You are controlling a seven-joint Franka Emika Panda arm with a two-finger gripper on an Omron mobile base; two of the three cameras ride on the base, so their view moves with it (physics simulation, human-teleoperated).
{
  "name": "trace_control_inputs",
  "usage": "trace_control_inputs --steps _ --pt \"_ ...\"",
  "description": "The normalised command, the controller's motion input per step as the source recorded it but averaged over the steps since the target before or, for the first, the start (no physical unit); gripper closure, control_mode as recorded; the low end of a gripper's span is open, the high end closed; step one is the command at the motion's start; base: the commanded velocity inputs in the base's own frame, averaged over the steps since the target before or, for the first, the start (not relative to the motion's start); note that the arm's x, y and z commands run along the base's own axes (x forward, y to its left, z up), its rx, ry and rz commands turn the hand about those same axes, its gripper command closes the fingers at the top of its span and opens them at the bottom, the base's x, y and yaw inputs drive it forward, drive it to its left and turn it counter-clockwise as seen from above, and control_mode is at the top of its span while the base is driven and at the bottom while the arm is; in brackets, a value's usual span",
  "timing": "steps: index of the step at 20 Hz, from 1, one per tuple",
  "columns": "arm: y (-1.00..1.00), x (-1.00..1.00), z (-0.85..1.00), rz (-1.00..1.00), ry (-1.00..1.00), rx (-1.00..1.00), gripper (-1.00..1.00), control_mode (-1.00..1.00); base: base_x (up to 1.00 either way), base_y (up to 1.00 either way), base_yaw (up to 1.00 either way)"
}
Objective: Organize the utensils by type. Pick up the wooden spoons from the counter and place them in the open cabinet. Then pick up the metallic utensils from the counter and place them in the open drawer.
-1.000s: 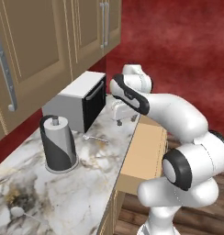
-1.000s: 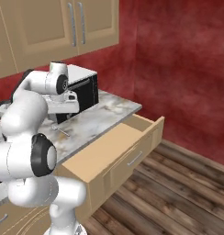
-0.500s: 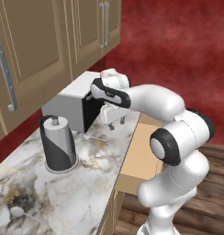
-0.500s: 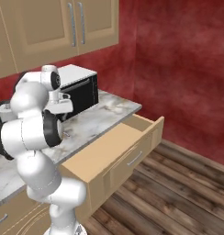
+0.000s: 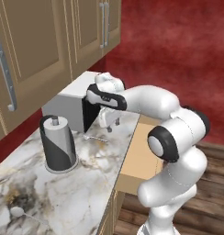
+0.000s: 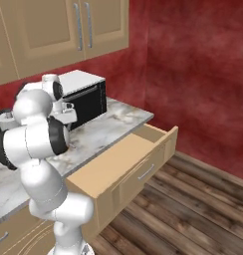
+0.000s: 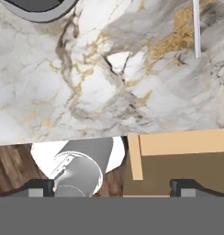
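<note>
Silver-grey metal utensil [image 5: 96, 137] lies flat on the table [image 5: 86, 183], just below the tool [image 5: 109, 126], handle running at right angles to the toaster [image 5: 70, 108] front; fingers spread wide, holding nothing.

Deep red textured walls [image 6: 193, 74] close the kitchen on two sides, meeting in a corner; below them runs a floor of dark brown wooden planks [image 6: 193, 209], its boards in mixed shades. Tan wall cabinets [image 6: 59, 35] with recessed panel doors and slim silver bar handles hang along the left wall; matching tan base units [image 6: 19, 229] stand beneath; the light is even and soft, with no hard shadows.
</note>
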Motion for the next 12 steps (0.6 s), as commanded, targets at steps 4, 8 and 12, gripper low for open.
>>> trace_control_inputs --steps 4,8,12 --pt "0.00 0.25 -0.30 0.00 -0.16 0.26 -1.00 -1.00 0.00 0.00 0.00" --pt "0.03 0.28 -0.40 0.00 -0.14 0.18 -1.00 -1.00 0.00 0.00 0.00" --pt "0.01 0.50 -0.27 0.00 -0.12 0.01 -1.00 -1.00 0.00 0.00 0.00"
